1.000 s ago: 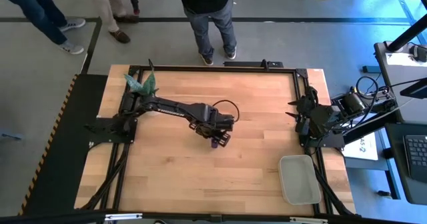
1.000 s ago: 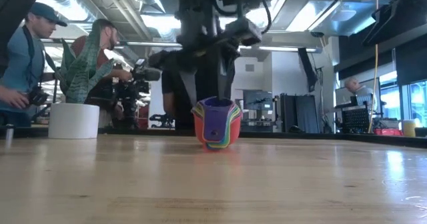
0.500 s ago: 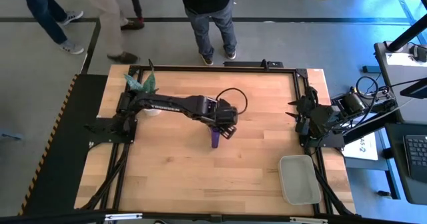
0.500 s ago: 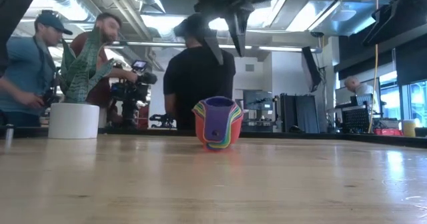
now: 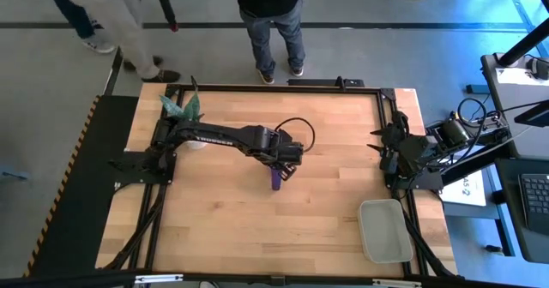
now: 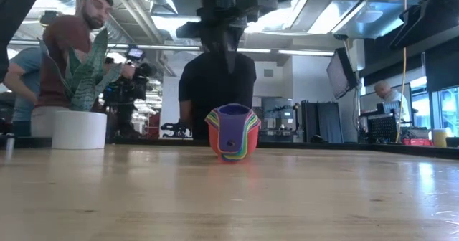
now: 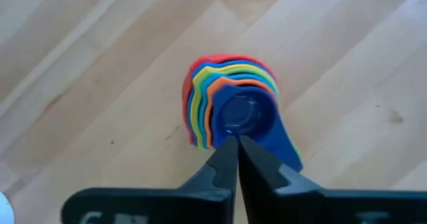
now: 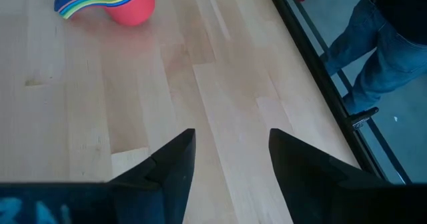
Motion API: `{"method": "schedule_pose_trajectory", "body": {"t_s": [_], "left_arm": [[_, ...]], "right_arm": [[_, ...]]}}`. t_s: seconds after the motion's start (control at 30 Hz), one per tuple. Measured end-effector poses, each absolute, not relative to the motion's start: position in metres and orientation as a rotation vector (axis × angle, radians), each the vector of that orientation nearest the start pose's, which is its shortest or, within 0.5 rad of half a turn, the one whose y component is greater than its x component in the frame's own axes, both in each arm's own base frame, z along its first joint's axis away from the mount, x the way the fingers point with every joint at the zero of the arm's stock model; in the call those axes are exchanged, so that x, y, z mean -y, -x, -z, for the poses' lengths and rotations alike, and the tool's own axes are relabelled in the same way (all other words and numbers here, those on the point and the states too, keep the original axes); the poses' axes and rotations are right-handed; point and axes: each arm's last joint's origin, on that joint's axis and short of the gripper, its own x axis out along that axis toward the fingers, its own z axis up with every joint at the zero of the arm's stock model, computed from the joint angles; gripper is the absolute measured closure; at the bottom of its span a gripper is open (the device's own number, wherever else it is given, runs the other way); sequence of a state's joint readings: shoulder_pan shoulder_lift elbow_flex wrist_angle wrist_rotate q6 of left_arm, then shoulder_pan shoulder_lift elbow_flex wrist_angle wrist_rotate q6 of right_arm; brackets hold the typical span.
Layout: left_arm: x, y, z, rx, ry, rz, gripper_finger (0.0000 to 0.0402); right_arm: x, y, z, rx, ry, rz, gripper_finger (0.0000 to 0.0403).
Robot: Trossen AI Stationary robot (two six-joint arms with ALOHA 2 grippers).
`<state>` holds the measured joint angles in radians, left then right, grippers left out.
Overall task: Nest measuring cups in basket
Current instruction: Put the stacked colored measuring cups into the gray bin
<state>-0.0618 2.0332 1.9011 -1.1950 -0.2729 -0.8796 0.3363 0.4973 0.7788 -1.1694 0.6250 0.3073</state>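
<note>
The wooden surface is seen with the basket set at its near right corner, well apart from the rest. At mid-surface the nested measuring cups are stood, outside the basket. Above them the left hand is held, fingers pressed together, empty. The right hand is parked at the right edge, fingers spread, empty.

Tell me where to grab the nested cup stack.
Grip the stacked handles from above, jaws either side. The cup stack stands upright on the table, and its flat handles fan out to one side. The left gripper hangs shut over it.
</note>
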Motion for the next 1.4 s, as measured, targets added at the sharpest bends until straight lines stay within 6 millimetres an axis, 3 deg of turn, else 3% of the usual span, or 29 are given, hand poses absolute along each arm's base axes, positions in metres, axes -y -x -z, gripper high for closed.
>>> {"method": "schedule_pose_trajectory", "body": {"t_s": [0.37,0.53,1.03,1.4], "left_arm": [[0.023,-0.429,-0.231,-1.248,0.485,-0.683,0.0401],[0.020,-0.429,-0.231,-1.245,0.462,-0.683,0.0401],[-0.013,-0.434,-0.227,-1.231,0.450,-0.687,0.0401],[-0.009,-0.434,-0.228,-1.238,0.468,-0.667,0.0401]], "right_arm": [[-0.005,-0.066,-0.284,-0.734,0.121,0.386,0.0208],[-0.005,-0.066,-0.284,-0.734,0.121,0.386,0.0208],[-0.005,-0.066,-0.284,-0.733,0.121,0.386,0.0208],[-0.005,-0.066,-0.284,-0.733,0.121,0.386,0.0208]]}}
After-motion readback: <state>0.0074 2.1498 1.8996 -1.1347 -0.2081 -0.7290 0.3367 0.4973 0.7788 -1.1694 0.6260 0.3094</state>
